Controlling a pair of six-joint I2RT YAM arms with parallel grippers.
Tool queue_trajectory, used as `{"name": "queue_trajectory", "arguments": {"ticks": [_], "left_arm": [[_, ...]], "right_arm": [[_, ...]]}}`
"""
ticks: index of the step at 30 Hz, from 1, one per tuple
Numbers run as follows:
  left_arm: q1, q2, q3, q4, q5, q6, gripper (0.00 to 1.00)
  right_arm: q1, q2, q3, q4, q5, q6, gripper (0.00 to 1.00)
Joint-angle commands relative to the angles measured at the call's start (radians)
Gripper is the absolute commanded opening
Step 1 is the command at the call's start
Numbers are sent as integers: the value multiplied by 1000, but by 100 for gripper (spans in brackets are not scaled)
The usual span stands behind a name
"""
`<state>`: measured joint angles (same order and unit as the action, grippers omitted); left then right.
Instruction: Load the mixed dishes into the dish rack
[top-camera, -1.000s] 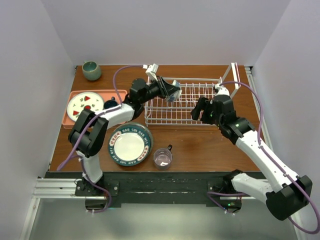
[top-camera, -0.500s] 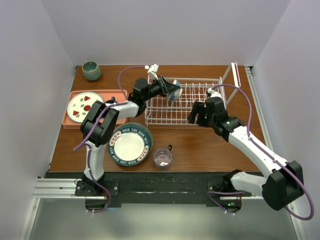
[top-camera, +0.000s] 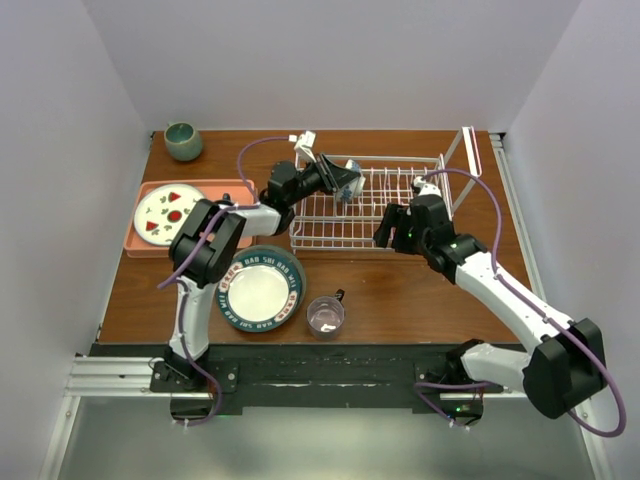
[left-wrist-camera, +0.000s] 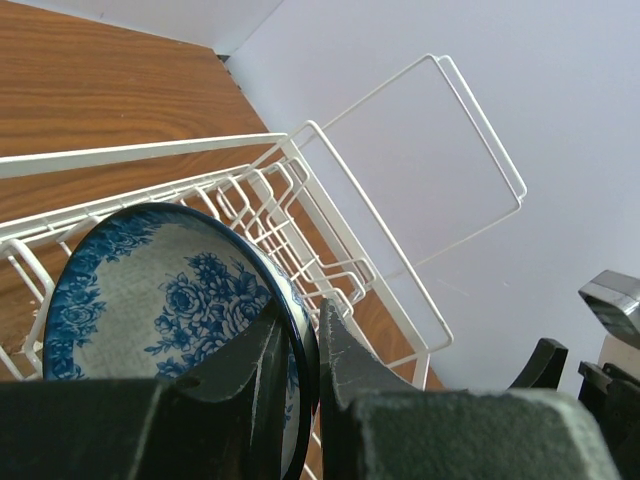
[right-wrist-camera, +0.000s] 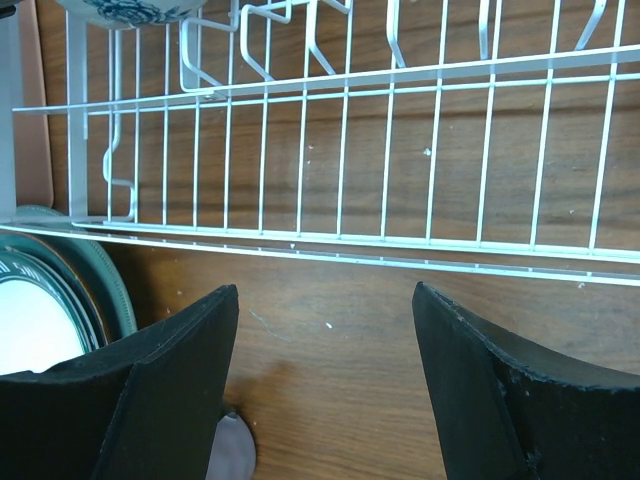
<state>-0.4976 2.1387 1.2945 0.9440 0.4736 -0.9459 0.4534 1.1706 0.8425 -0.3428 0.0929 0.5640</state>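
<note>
Desk (top-camera: 400, 300): brown wood, walled on 3 sides; arm bases at near edge.
Rack (top-camera: 340, 225): white wire, far-centre of desk, long side running L-R; tall wire end piece at its R end, toward far-R corner.
Tray (top-camera: 215, 188): salmon-pink, flat, by L edge, just L of rack.
Big plate (top-camera: 260, 288): white w/ lettered teal rim, near-L of centre, just near of rack's L corner; R wrist view shows more rims under it, count unclear.
Fruit plate (top-camera: 168, 210): white w/ red marks, lying on tray.
Mug (top-camera: 325, 315): clear pinkish glass, upright, near edge, just R of big plate.
Bowl (left-wrist-camera: 160, 290): blue-white floral, on edge over rack's far-L prongs; touching wires or not, can't tell.
Cup (top-camera: 183, 140): grey-green, far-L corner.
L gripper (left-wrist-camera: 305, 315): fingers narrow, pinching bowl rim, one each side of the wall.
R gripper (right-wrist-camera: 325, 300): over rack's near rail, about mid-length; fingers wide apart, nothing between.
</note>
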Motion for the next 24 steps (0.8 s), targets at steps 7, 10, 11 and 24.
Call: {"name": "queue_trajectory", "arguments": {"ticks": [7, 10, 11, 24], "left_arm": [[5, 41, 34, 194, -78, -111, 0], [5, 43, 12, 190, -96, -106, 0], [5, 43, 5, 190, -105, -103, 0], [7, 4, -89, 41, -190, 18, 0]], "right_arm": [[1, 24, -13, 51, 7, -4, 74], [1, 35, -17, 59, 4, -6, 74], [1, 40, -19, 59, 5, -6, 74], [-4, 93, -34, 65, 33, 7, 72]]}}
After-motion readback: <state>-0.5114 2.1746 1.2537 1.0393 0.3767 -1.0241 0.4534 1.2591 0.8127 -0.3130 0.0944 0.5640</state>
